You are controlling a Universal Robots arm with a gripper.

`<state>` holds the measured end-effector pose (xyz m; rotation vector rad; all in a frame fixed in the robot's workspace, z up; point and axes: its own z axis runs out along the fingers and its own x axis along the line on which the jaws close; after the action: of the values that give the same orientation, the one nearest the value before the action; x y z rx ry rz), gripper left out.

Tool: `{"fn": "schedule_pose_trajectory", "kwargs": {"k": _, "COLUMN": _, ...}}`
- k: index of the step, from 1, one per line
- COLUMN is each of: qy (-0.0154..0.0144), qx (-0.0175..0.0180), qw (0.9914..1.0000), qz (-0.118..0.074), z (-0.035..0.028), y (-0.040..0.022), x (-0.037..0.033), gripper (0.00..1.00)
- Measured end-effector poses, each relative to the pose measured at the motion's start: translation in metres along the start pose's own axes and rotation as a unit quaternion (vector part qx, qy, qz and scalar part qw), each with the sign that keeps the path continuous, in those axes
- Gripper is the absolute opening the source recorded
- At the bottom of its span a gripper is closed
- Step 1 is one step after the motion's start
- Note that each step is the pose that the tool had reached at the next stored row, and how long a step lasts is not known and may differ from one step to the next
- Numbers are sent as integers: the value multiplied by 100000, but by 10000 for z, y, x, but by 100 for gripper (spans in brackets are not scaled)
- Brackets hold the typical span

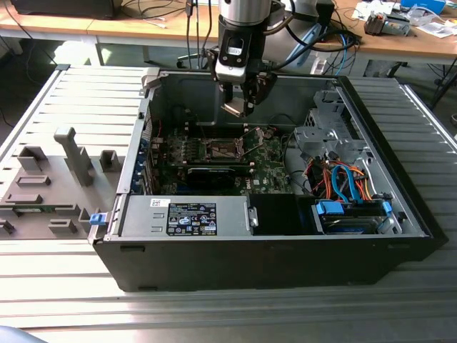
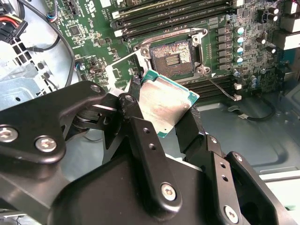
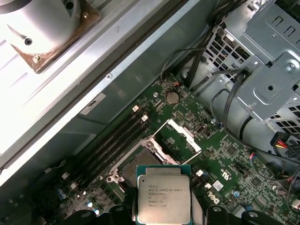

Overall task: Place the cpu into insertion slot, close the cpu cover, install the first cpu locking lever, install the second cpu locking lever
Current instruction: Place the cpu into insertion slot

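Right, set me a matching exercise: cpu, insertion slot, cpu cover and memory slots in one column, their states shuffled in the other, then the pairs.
Things:
1. cpu
2. insertion slot
3. cpu cover
4. memory slots

States:
A. swung open, off the slot
B. long parallel rows beside the slot
C. held in the hand, silver top showing
D. empty, contact field bare

Pairs: 1-C, 2-D, 3-A, 4-B
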<state>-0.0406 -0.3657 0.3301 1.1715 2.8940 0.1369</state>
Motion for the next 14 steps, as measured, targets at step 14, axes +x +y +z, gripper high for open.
{"fn": "schedule_pose_trajectory", "kwargs": {"k": 14, "qy": -196, "qx": 12, "qw": 99985, "qz": 1733, "z": 0, "y": 0, "x": 0, "gripper": 54}}
